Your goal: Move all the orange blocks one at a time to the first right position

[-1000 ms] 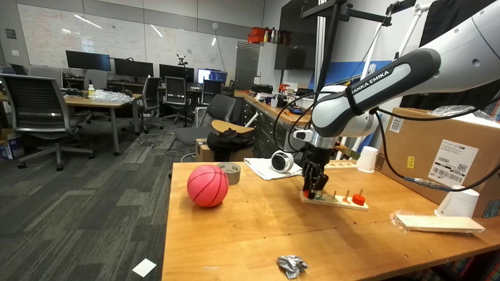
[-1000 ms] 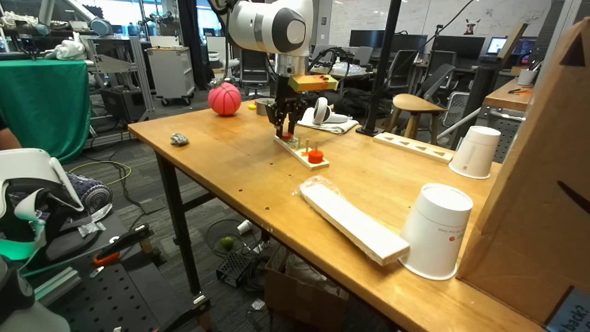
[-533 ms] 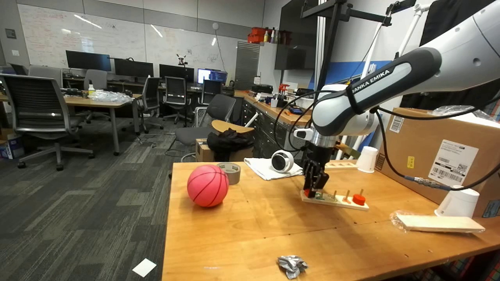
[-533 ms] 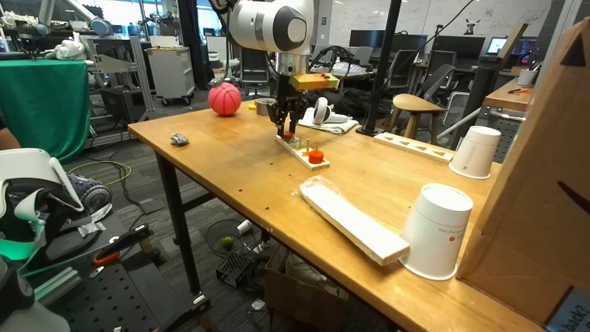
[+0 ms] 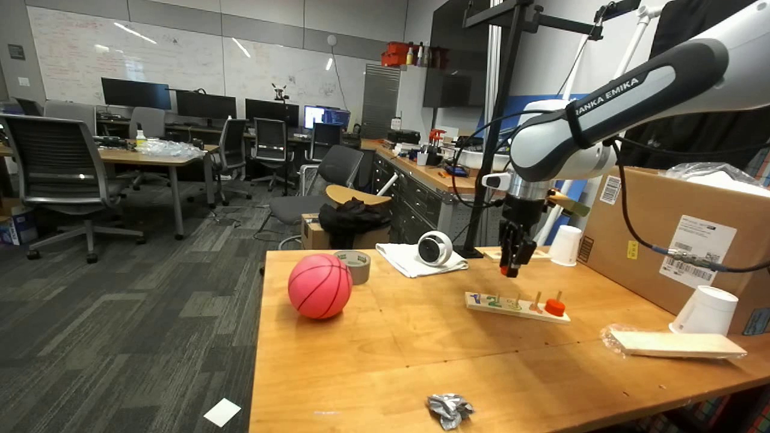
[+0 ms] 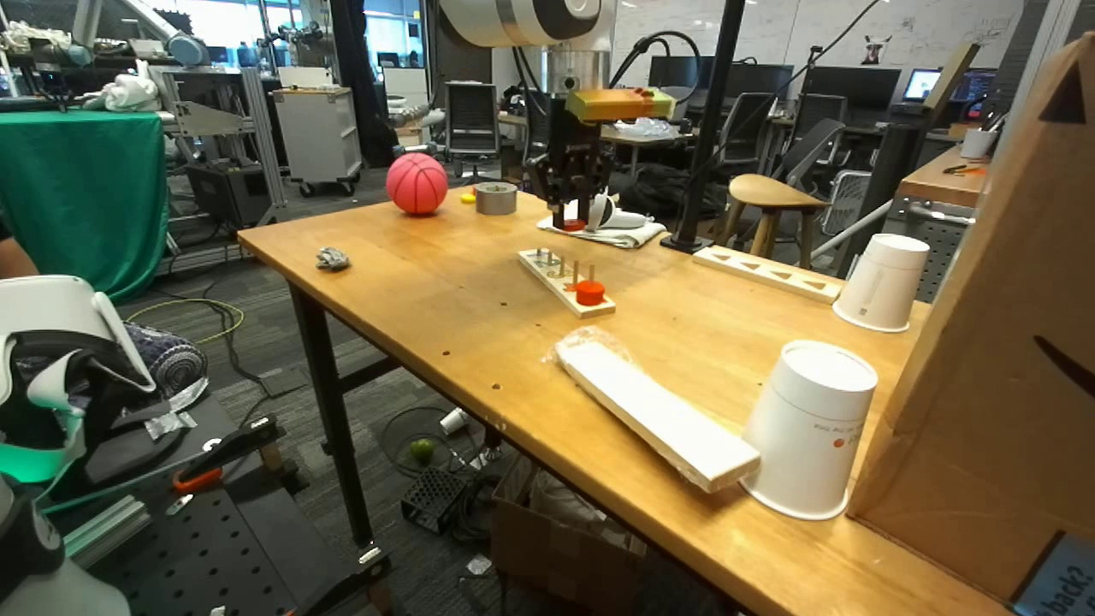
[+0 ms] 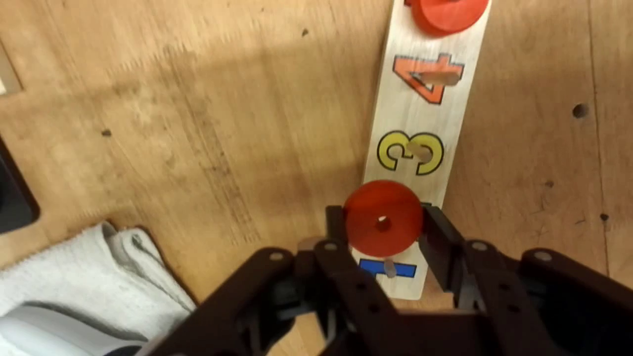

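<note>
My gripper (image 7: 383,221) is shut on a round red-orange block (image 7: 368,235) with a centre hole. It holds the block in the air above the thin pale tray (image 7: 420,116). In both exterior views, the gripper (image 5: 511,267) (image 6: 571,218) and held block (image 5: 504,272) (image 6: 574,226) are above and behind the tray (image 5: 544,318) (image 6: 547,279). The tray has numbers and a row of pegs. Another red-orange block (image 5: 554,307) (image 6: 589,293) (image 7: 447,17) sits at the tray's right end; whether it is a stack is unclear. The peg at number 1 is bare.
A pink ball (image 5: 320,286) and tape roll (image 5: 355,266) are on the left. A white cloth (image 5: 400,258) bears a white device (image 5: 434,248). White cups (image 6: 808,428) (image 6: 881,282), a wrapped board (image 6: 659,415), a cut-out strip (image 6: 766,274) and a cardboard box (image 5: 680,240) stand around. Crumpled foil (image 5: 450,410) lies in front.
My gripper has lifted the held block off the number 1 end of the tray and moved up and to the right. The number 1 peg is now uncovered. The tray has shifted slightly.
</note>
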Controlling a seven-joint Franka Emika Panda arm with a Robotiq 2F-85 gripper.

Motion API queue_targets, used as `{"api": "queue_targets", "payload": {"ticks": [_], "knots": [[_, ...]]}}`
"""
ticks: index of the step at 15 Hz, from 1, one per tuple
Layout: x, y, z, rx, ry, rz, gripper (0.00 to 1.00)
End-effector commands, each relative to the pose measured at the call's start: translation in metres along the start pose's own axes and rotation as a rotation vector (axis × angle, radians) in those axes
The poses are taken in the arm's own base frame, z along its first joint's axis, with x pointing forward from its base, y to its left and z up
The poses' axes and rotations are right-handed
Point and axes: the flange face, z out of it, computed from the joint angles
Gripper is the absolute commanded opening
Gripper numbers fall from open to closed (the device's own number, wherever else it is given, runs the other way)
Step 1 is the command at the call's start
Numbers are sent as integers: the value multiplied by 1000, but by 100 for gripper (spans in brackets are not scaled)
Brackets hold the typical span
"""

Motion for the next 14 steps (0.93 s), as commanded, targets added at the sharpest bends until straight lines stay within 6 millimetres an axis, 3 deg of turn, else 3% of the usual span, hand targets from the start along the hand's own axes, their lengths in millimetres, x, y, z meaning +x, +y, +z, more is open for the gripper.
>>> {"api": "queue_targets", "payload": {"ticks": [1,6,14], "knots": [[-31,-8,-16,5,-45,96,17],[-62,-18,-14,32,-64,187,17],[-85,-39,-9,56,-63,265,17]]}}
